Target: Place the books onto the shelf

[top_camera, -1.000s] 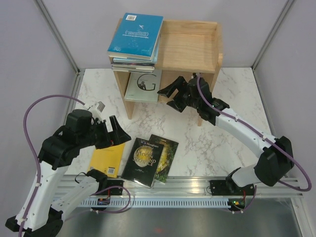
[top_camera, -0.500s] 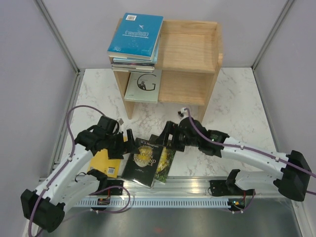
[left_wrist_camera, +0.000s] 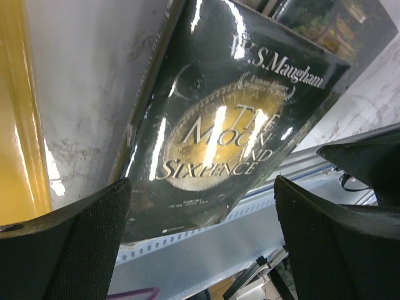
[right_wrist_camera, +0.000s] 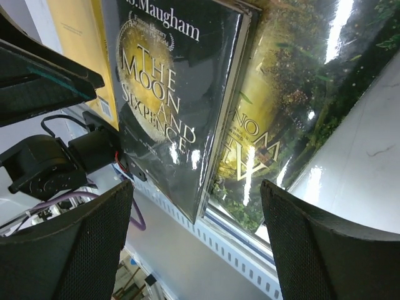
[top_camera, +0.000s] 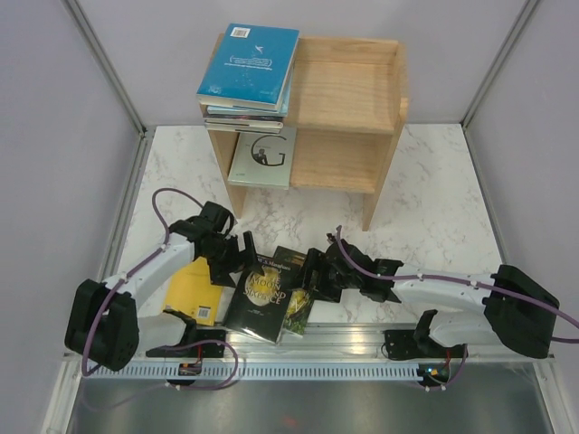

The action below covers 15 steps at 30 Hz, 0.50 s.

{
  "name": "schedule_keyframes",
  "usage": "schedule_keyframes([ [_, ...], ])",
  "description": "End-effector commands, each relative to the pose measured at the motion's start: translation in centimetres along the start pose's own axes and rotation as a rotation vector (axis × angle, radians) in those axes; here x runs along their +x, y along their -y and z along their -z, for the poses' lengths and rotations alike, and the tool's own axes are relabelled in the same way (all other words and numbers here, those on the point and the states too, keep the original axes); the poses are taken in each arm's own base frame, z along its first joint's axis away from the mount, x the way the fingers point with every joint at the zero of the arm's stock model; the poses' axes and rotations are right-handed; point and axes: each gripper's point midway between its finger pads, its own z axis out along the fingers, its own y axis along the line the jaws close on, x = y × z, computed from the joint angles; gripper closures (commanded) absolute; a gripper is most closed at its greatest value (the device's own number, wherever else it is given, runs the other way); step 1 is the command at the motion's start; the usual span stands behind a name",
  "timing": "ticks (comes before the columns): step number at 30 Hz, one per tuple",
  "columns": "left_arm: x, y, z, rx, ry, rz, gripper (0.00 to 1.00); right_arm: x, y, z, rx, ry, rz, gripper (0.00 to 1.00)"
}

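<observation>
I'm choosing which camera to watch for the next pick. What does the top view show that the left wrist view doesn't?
Only the top view: the shelf, the stack of books on its top tier and a pale book in the lower tier. Only the left wrist view: the readable gold title on the black book, framed by the open fingers of the left gripper. Both: the black book, the yellow book beside it and the green book partly under it.
</observation>
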Motion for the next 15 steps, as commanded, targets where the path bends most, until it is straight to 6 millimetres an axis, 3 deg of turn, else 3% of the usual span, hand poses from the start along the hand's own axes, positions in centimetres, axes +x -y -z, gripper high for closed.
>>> schedule_keyframes([
  [1, -1.4, 0.0, -1.3, 0.0, 0.008, -0.001, 0.03, -0.3, -1.9, -0.8, -0.09, 0.007, -0.017, 0.14],
  [9, -1.9, -2.6, -4.0, -0.107, -0.033, 0.054, 0.03, -0.1, -0.6, -2.6, -0.055, -0.003, -0.023, 0.14],
  [15, -2.1, -3.4, -5.2, -0.118, -0.051, 0.054, 0.04, 0.3, 0.4, -4.0, -0.027, -0.028, -0.038, 0.15],
])
